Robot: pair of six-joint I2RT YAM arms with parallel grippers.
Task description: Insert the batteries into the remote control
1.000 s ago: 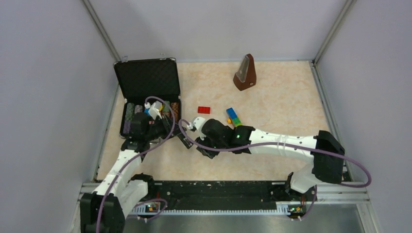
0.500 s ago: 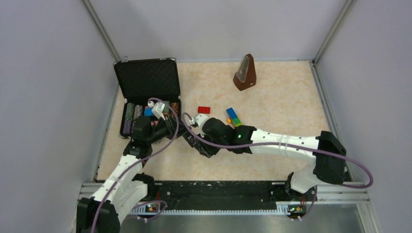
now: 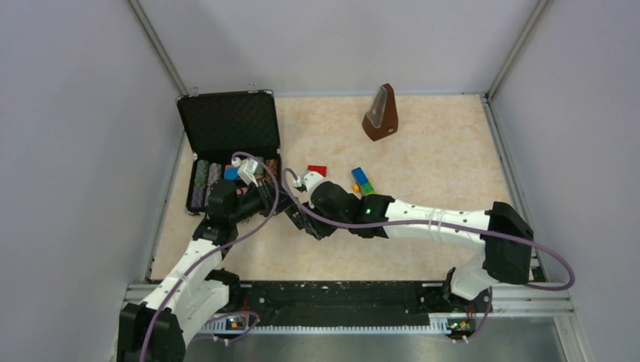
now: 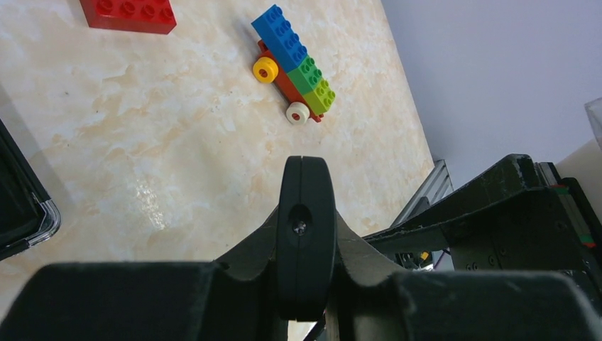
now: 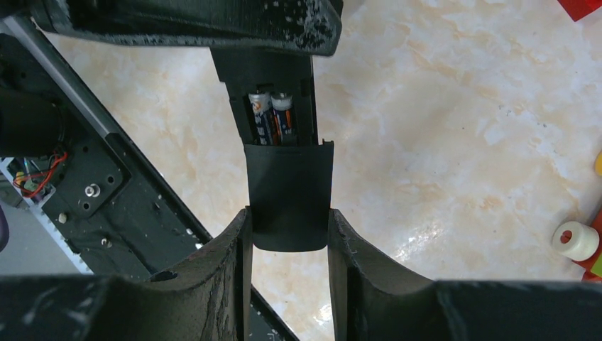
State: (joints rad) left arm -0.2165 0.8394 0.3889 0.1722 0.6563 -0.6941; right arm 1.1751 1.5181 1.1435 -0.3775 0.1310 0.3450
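- Right claw (image 5: pixel 289 226): barely open, clamped on the side edges of the cover (image 5: pixel 289 177); lower centre of its wrist view.
- Batteries (image 5: pixel 272 119): two, side by side in the open bay of the remote (image 5: pixel 264 71); upper centre of that view.
- Cover: overlaps the bay's lower end, its upper edge at the batteries' lower ends.
- Remote: slanted over the table (image 5: pixel 440 142), its upper end held in the left claw (image 4: pixel 303 185).
- Left claw: fingers barely open, clamped on the remote's upper end.
- Toy train (image 4: pixel 292 64) and red brick (image 4: pixel 128 13): top of the left wrist view.

left gripper (image 3: pixel 266 197) shifted right, right gripper (image 3: pixel 302 221) edged farther out, red brick (image 3: pixel 318 170) partly hidden
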